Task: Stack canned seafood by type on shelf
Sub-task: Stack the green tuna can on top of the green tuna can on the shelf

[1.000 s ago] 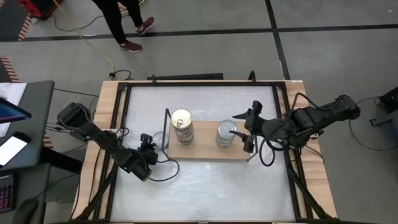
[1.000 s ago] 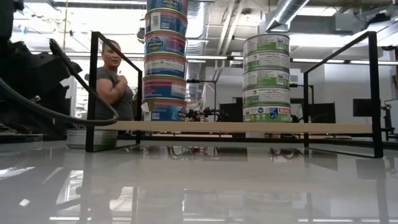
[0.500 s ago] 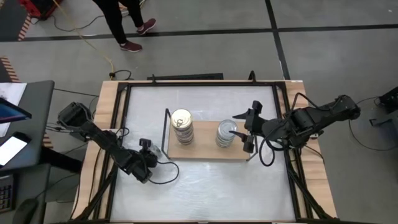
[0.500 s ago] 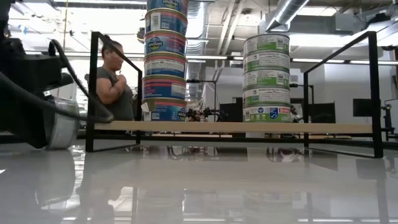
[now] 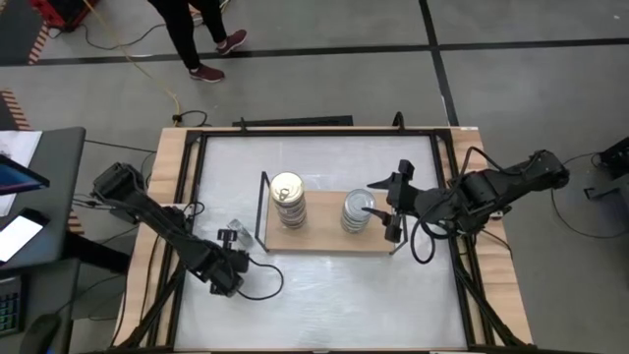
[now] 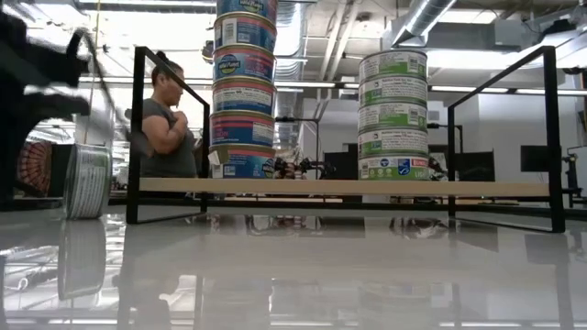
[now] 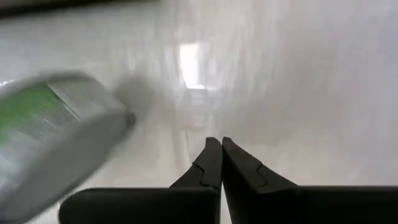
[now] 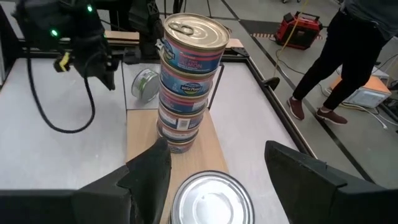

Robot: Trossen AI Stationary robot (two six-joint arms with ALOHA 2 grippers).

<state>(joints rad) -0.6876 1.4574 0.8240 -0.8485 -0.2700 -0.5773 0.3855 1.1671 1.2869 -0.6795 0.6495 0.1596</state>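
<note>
Two stacks of tins are standing on the shelf (image 5: 324,237): a gold-lidded stack (image 5: 287,200) wearing blue and pink labels, one reading "SALMON" in the right wrist view, and a silver-lidded stack (image 5: 357,211) wearing green and white labels whose small print is too fine to read. One loose green-labelled tin (image 6: 87,181) is resting on its edge on the white table (image 5: 324,295), just beside the shelf's left end. Left gripper (image 5: 225,258) is moving near it with jaws pressed together, holding nothing. Right gripper (image 8: 214,167) is hovering with jaws spread wide above the silver stack's top tin, not touching it.
</note>
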